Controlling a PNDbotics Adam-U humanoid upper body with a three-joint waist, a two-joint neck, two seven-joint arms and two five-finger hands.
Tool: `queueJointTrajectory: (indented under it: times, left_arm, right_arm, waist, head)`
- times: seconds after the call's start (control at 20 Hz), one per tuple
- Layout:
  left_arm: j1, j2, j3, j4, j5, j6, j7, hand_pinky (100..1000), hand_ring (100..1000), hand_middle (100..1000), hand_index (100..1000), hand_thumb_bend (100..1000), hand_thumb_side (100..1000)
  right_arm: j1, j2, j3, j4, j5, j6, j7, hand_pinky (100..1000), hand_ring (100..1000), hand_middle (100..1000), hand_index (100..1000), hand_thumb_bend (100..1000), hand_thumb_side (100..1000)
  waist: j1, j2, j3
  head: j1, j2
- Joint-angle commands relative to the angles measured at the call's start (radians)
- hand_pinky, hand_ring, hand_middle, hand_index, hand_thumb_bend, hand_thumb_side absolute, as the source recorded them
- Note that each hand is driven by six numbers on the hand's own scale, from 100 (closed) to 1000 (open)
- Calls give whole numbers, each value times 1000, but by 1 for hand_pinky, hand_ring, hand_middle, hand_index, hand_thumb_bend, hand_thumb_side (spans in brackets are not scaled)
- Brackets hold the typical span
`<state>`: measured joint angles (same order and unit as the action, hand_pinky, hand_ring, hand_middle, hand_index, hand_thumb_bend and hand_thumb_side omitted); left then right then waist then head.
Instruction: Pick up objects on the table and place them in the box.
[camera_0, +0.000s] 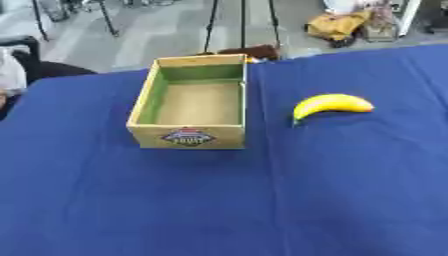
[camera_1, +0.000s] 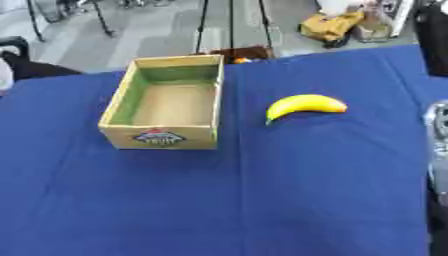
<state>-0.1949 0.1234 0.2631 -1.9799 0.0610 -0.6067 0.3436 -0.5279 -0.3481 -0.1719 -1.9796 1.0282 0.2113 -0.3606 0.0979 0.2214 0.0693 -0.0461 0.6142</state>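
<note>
Fingers cannot be made out anywhere: only a silver-and-black part of the robot's right arm (camera_1: 437, 150) is showing at the right edge of the right eye view, so whether they are spread or curled cannot be told, and the left hand is not showing in either view. On the blue-cloth-covered counter (camera_0: 219, 200) a curved yellow banana (camera_0: 332, 105) is lying on its side, well apart from the arm and right of an open rectangular wooden box (camera_0: 187, 136). That box is sitting upright, green paint showing on its inner walls, a blue-and-white label on its near face, nothing lying inside it. Banana and box are not touching.
</note>
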Motion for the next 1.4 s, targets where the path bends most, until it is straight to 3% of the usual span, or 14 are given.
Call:
queueJointTrajectory:
  times: [0.05,0.65,1.1,1.4]
  left_arm:
    - [-10,11,9,-20,-3,-1,2,460,861,873,794,100,1000]
    - [-9,14,7,-20,-2,-2,2,461,860,872,795,100,1000]
    - [-2,14,-3,-20,5,-2,-7,457,859,871,795,100,1000]
    - [2,13,-7,-20,11,-3,-15,453,860,872,795,100,1000]
  right_arm:
    - [-14,-19,-6,-20,4,0,2,481,784,586,731,100,1000]
    - [-37,-50,11,-20,13,3,28,490,772,605,741,100,1000]
    - [-189,-139,120,-6,99,17,144,582,808,748,839,100,1000]
    - [-309,-178,190,96,173,36,227,623,817,787,868,100,1000]
  waist:
    - [-2,-12,0]
    - [-3,-14,0]
    - [4,-19,9]
    - [9,-18,8]
  head:
    - [-3,-8]
    - [-14,-5]
    - [-24,39]
    - [-27,48]
